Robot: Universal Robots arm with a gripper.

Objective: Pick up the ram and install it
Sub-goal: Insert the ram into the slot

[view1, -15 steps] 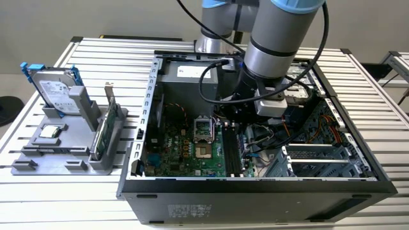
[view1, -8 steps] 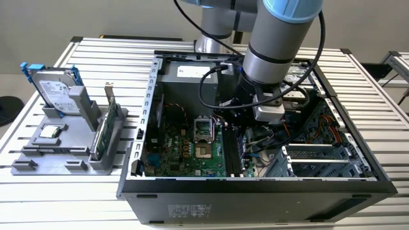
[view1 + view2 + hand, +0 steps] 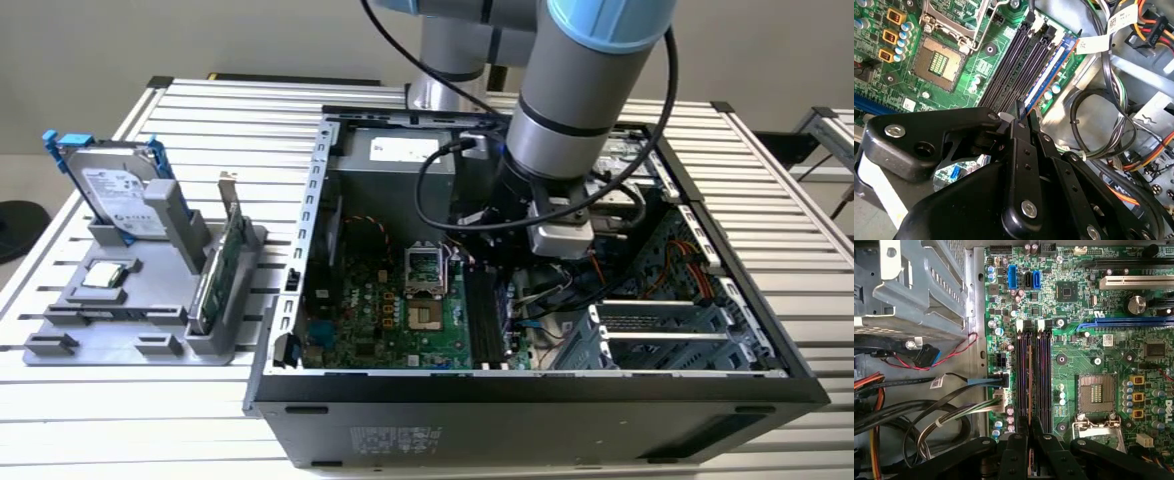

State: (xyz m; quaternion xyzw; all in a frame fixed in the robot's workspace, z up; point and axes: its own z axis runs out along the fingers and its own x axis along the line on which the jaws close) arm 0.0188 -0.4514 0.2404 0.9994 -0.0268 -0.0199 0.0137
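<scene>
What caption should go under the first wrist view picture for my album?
Gripper holding the ram on edge along the motherboard's memory slots.

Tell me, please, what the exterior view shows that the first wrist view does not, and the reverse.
Exterior view: the arm reaching into the open computer case, and beside the case a grey holder carrying the hard drive and the expansion card.
First wrist view: the end effector shut on the ram, held edge-on over the memory slots, plus blue connectors.
Both: the green motherboard and its empty processor socket.
</scene>
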